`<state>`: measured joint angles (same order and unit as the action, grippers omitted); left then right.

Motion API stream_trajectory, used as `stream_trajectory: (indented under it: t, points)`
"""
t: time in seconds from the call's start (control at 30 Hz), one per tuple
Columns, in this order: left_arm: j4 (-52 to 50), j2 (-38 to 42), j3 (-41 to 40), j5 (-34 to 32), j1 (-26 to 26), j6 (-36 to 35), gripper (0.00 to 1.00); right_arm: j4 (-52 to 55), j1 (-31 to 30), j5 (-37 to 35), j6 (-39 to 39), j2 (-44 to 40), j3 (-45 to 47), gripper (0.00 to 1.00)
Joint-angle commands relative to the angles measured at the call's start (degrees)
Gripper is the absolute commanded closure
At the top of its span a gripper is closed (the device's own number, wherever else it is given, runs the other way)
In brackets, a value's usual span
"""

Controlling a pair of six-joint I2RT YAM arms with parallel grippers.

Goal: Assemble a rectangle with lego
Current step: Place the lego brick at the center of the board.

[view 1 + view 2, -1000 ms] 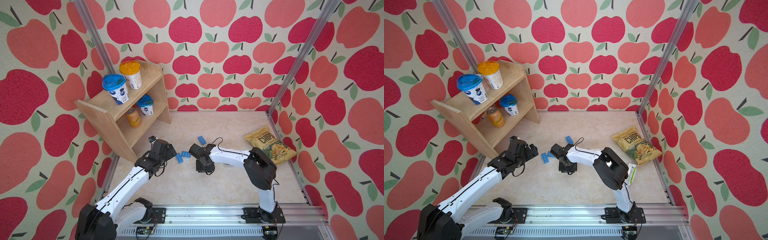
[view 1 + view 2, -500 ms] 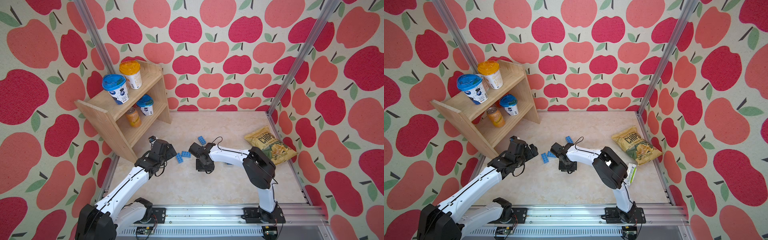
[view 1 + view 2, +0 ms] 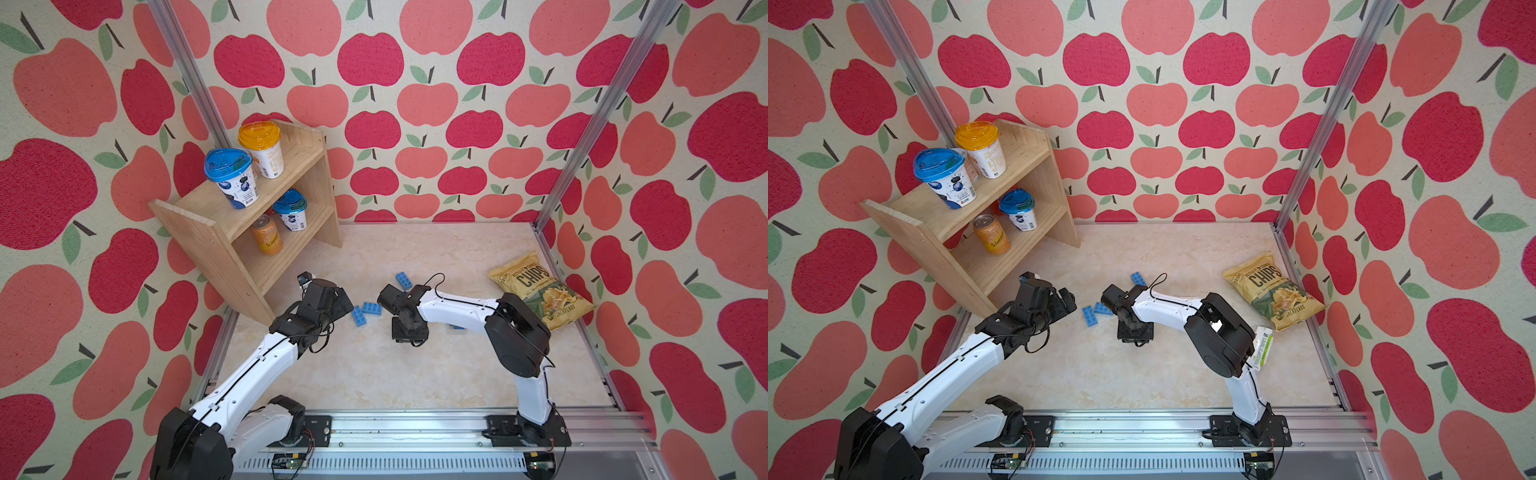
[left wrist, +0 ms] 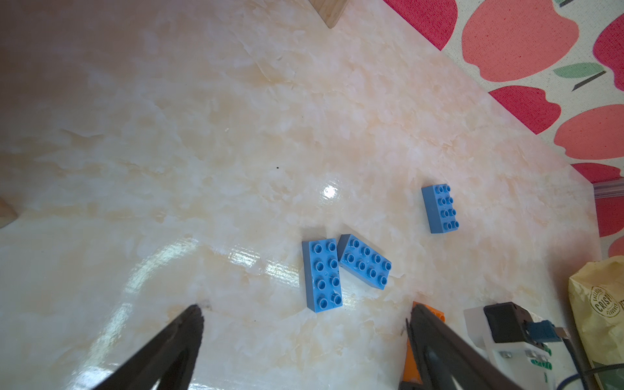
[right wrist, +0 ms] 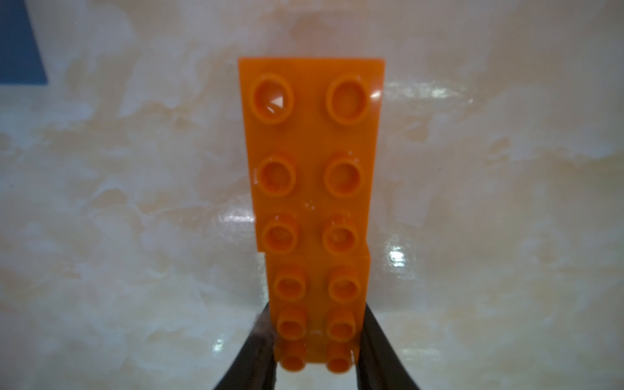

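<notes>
Nothing shifted since last frame. Orange lego point(image 5: 312, 152), two bricks joined in line, near end pinched by right gripper point(image 5: 317, 314), low at the table point(image 5: 135, 202) (touching it or not, can't tell). Blue pair point(image 4: 322, 275) touching at a corner, third blue brick point(image 4: 439, 209) apart. Left gripper point(image 4: 305, 308) fingers wide.

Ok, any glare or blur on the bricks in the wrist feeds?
Left wrist view: blue bricks sharp; glare patches on the glossy table beside them, none on them. Right wrist view: orange bricks soft all along, from the far end to the right gripper's fingers; one small highlight on a far stud.
</notes>
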<state>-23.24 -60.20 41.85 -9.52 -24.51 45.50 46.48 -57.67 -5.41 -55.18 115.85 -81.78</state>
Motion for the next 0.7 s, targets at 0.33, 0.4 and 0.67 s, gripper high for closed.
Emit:
stream_trajectory:
  t: [0.33, 0.4, 0.67]
  points:
    - [1.83, -1.5, 1.84, 0.55, 0.24, -1.28, 0.03, -1.26, 0.48, 1.19, 0.54, 6.6, 2.66, 0.65]
    - [1.59, -1.41, 1.75, 0.55, 0.21, -1.29, 0.03, -1.33, 0.54, 1.13, 0.1, 6.5, 3.09, 0.63]
    - [1.1, -0.7, 1.59, 0.12, 0.25, -1.29, 0.03, -1.52, 0.55, 0.98, 0.07, 6.01, 3.07, 0.38]
